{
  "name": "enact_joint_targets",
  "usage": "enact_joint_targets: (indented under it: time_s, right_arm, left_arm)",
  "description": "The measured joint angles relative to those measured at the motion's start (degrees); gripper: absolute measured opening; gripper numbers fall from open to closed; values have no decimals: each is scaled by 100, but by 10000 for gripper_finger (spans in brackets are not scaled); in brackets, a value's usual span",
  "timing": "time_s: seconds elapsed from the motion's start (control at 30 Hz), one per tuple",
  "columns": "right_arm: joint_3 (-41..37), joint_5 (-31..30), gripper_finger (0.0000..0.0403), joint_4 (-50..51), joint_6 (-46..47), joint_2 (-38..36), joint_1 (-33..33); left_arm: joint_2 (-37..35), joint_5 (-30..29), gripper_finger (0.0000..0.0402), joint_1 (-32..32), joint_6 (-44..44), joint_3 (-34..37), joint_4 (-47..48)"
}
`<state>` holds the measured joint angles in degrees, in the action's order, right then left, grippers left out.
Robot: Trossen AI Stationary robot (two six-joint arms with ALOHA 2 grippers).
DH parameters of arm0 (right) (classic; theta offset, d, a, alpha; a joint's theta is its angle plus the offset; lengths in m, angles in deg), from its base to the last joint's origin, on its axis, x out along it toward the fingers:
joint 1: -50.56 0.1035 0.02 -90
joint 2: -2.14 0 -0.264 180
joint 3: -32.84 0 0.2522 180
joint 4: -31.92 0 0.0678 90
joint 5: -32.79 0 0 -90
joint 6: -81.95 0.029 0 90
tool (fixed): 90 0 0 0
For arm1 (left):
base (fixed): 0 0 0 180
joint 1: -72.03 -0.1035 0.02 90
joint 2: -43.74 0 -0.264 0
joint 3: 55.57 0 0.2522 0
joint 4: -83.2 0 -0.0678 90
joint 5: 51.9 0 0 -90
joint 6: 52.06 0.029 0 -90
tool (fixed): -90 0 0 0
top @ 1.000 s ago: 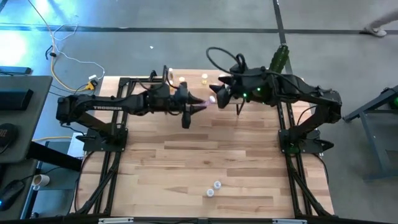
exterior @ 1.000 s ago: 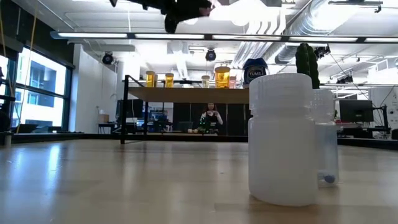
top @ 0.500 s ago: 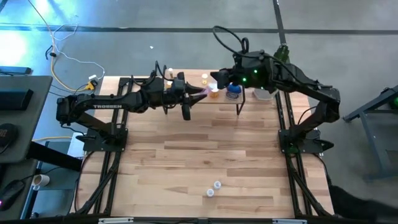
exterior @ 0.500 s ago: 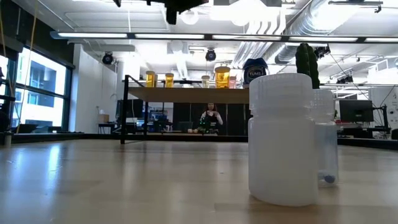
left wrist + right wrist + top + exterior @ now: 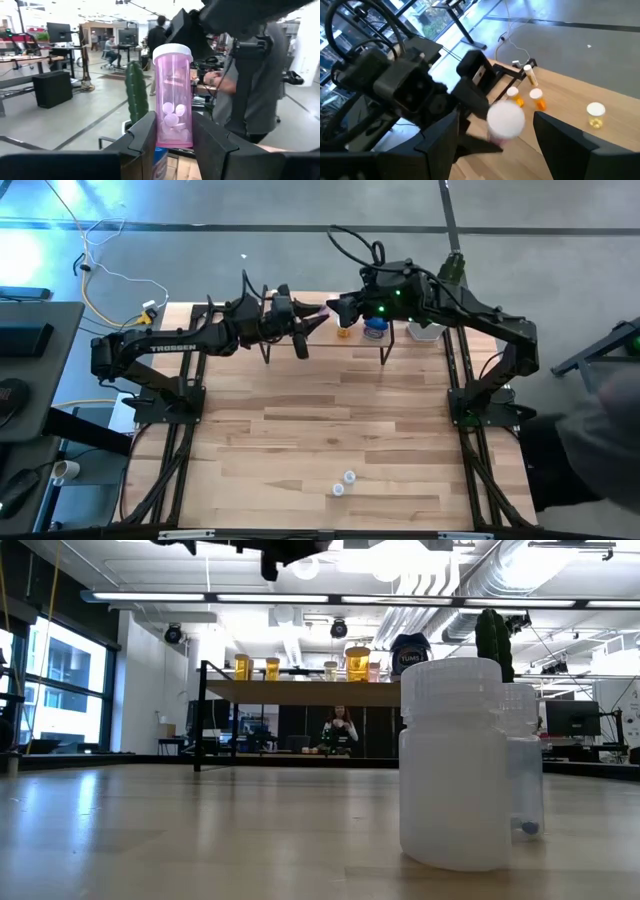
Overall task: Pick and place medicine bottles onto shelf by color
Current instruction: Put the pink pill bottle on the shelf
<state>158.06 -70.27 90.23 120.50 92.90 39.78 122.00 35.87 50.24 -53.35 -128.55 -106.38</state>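
Observation:
My left gripper [image 5: 318, 321] is shut on a pink pill bottle with a white cap [image 5: 173, 95], held above the shelf [image 5: 330, 340] at the table's far edge. My right gripper [image 5: 337, 308] is open just beyond it. In its wrist view its fingers [image 5: 445, 132] stand apart on either side of the bottle's cap [image 5: 505, 120] without touching it. An orange bottle [image 5: 345, 330] and the blue jar [image 5: 375, 328] stand on the shelf. More bottles [image 5: 357, 663] show on the shelf in the low view. Two white bottles [image 5: 343, 483] stand near the table's near edge. My left gripper pinches the pink bottle's lower half [image 5: 172, 135] between its two fingers [image 5: 145, 137], one on each side. The fingers come about level from the table's left. The bottle stands upright, cap up, lifted clear above the shelf.
A white pot with a green cactus [image 5: 425, 330] stands right of the shelf. The cactus [image 5: 136, 92] also shows behind the bottle in the left wrist view. A person [image 5: 600, 450] stands at the table's right side. The two white bottles [image 5: 455, 770] fill the low view's foreground.
My left gripper has carried the pink bottle toward the table's far edge, to above the shelf, keeping it upright. My right gripper has moved with it toward the far edge and left, staying close to the bottle.

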Motion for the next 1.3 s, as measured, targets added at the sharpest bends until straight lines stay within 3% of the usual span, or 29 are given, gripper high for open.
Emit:
enact_joint_targets:
  time_s: [0.43,1.03,1.3]
  right_arm:
    - [0,-20,243,-229,-151,302,-12]
    - [0,-153,101,-187,-170,289,-10]
    - [0,-146,108,-191,-198,289,-10]
  left_arm:
    - [0,3,101,-87,-51,0,-25]
    - [0,-128,101,-85,-44,0,-15]
    - [0,-137,101,-85,-26,0,-12]
